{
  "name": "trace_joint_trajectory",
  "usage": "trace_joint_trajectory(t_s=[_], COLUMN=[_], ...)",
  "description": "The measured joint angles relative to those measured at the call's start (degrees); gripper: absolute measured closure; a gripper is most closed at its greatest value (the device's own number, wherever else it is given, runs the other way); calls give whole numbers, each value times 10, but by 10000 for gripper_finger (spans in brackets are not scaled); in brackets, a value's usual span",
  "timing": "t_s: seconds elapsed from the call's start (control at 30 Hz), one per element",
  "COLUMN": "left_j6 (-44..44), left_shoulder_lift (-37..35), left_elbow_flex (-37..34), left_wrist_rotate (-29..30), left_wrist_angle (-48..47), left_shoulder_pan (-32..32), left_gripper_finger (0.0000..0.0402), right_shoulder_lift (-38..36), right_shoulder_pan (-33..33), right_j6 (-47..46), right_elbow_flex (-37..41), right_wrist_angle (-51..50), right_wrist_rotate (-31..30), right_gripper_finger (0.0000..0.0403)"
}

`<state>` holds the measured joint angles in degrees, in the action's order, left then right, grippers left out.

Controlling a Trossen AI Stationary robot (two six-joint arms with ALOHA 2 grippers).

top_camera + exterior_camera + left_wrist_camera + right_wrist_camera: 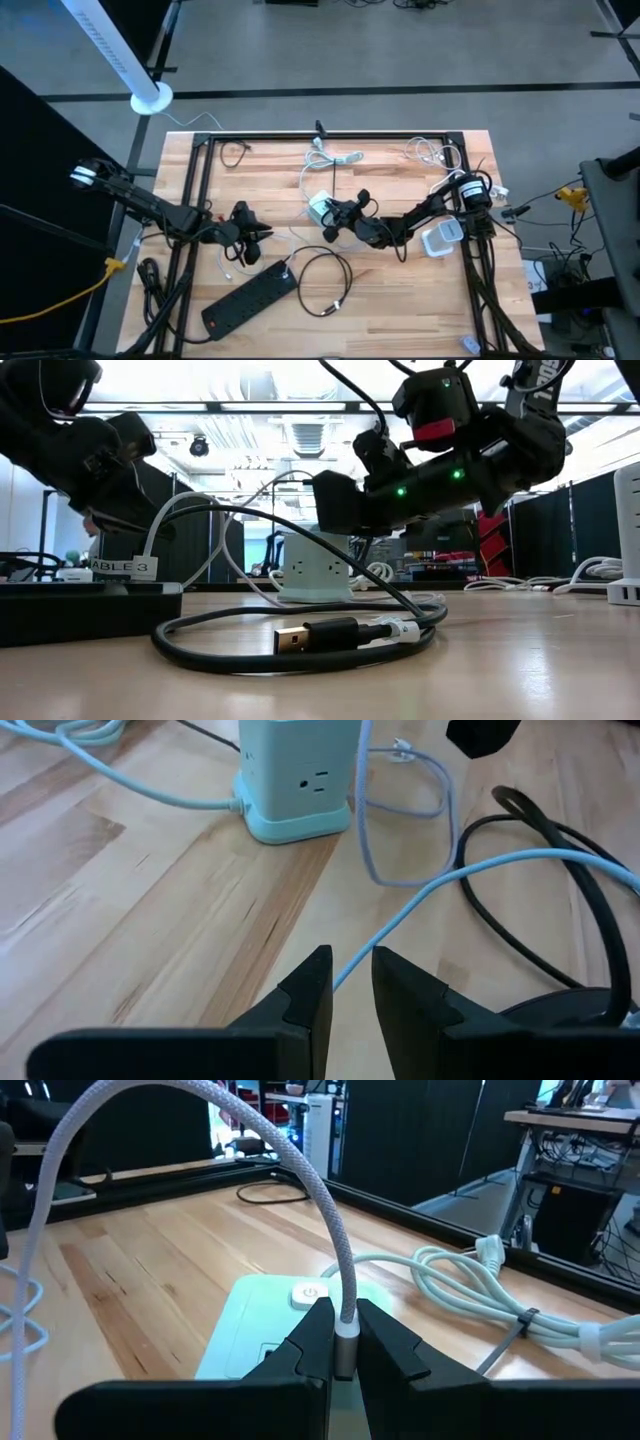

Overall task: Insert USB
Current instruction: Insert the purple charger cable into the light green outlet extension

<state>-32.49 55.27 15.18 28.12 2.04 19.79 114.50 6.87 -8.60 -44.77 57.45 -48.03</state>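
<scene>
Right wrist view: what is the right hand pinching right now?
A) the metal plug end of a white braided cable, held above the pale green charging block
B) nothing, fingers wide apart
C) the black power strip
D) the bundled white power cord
A: the right hand is shut on the white braided cable at its metal plug end, directly over the pale green charging block.

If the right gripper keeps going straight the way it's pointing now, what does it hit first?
Most likely the mint-green power cube. The right gripper, shut on the grey braided USB cable's plug, points only slightly down, with the cube's top face just below its fingertips. How much gap remains is hard to judge from the wrist view.
</scene>
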Motion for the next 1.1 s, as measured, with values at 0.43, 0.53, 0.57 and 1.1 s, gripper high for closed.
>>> trace_joint_trajectory(t_s=[0.43,0.53,0.57,1.1], left_j6=[-4,-11,-12,-10], left_shoulder_lift=[0,0,-1,-1], left_elbow_flex=[0,0,0,0], left_wrist_rotate=[0,-1,-1,-2], left_wrist_angle=[1,1,1,0], left_shoulder_pan=[0,0,0,0], left_gripper_finger=[339,339,339,339], right_shoulder_lift=[-6,-16,-18,-36], right_shoulder_pan=[-3,-3,-3,-3], right_j6=[-53,-52,-46,-3], right_elbow_flex=[0,1,1,3], right_wrist_angle=[-47,-54,-54,-42], right_wrist_rotate=[21,37,39,46], right_gripper_finger=[386,376,362,225])
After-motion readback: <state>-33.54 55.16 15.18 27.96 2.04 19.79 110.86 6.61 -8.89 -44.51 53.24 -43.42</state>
